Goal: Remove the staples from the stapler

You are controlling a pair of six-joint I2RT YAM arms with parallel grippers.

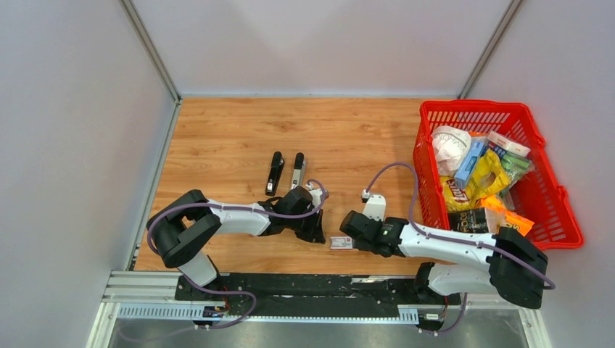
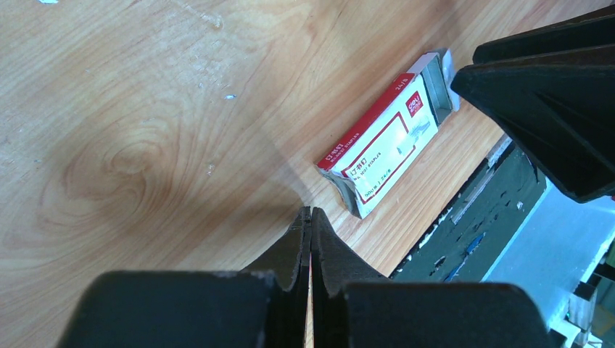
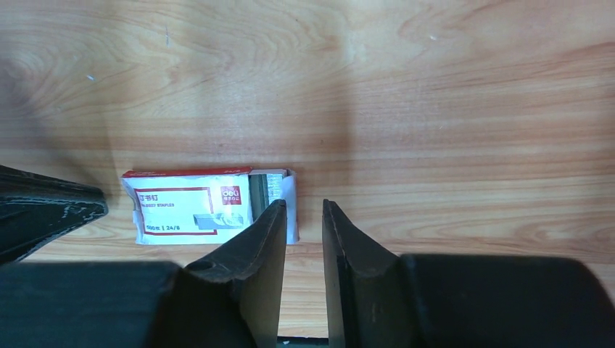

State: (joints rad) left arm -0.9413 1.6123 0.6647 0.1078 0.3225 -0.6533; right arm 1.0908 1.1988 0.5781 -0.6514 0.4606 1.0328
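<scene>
Right gripper (image 3: pixel 303 209) hangs low over the wooden table (image 1: pixel 217 138), its fingers a narrow gap apart with nothing between them, one fingertip overlapping the open end of the small white-and-red box (image 3: pixel 192 206) in the wrist view; the staples (image 3: pixel 267 185) show as a grey ribbed strip inside that open end (only a little of them is visible). Left gripper (image 2: pixel 310 217) is closed tight and empty, its tip near the box's closed end. Further back lies the black stapler (image 1: pixel 274 172), a silver-topped piece (image 1: pixel 298 170) just beside it, both well apart from the box. At the right stands a red basket (image 1: pixel 508 109) of packets
</scene>
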